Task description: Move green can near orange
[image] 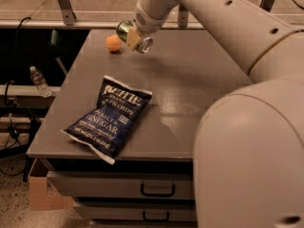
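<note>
A grey table [204, 75] with drawers [156, 189] under its front edge stands in a dim room, with a railing running behind its far edge. The robot's pale arm comes in from the right foreground and reaches across to the far left part of the table. At its end the tool [134, 36] is pinching the green can [123, 30], its fingers pressed against the can's sides. The can lies on its side in the grip, tilted, with one silver end turned down and toward the front. It hangs over the table near the far left corner, just to the right of the orange [113, 42]. The can is clear of the tabletop; whether it touches the orange cannot be told. The orange rests on the table close to the far edge. A dark blue chip bag [110, 118] lies flat near the front left corner, well apart from both. A clear water bottle [39, 81] stands off the table, beyond its left edge.
</note>
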`<state>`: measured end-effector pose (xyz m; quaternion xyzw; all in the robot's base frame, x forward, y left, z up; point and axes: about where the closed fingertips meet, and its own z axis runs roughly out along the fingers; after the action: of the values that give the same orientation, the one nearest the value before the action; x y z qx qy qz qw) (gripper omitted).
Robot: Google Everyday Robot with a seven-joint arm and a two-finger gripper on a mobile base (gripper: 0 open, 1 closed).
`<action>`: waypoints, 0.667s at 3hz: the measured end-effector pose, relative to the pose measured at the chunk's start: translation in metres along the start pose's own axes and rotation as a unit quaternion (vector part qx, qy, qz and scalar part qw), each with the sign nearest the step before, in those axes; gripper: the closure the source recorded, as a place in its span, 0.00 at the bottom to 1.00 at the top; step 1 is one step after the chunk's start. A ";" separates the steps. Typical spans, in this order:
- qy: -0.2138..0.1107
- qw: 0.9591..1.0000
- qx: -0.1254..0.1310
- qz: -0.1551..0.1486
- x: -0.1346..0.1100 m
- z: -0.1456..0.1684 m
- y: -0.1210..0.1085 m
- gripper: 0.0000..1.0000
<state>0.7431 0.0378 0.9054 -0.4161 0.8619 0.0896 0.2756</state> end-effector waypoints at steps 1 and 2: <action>0.024 1.000 -0.002 -0.004 -0.010 0.028 0.002 1.00; 0.044 0.999 0.003 0.005 -0.008 0.049 -0.007 1.00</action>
<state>0.7720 0.0575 0.8696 -0.4147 0.8753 0.0699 0.2387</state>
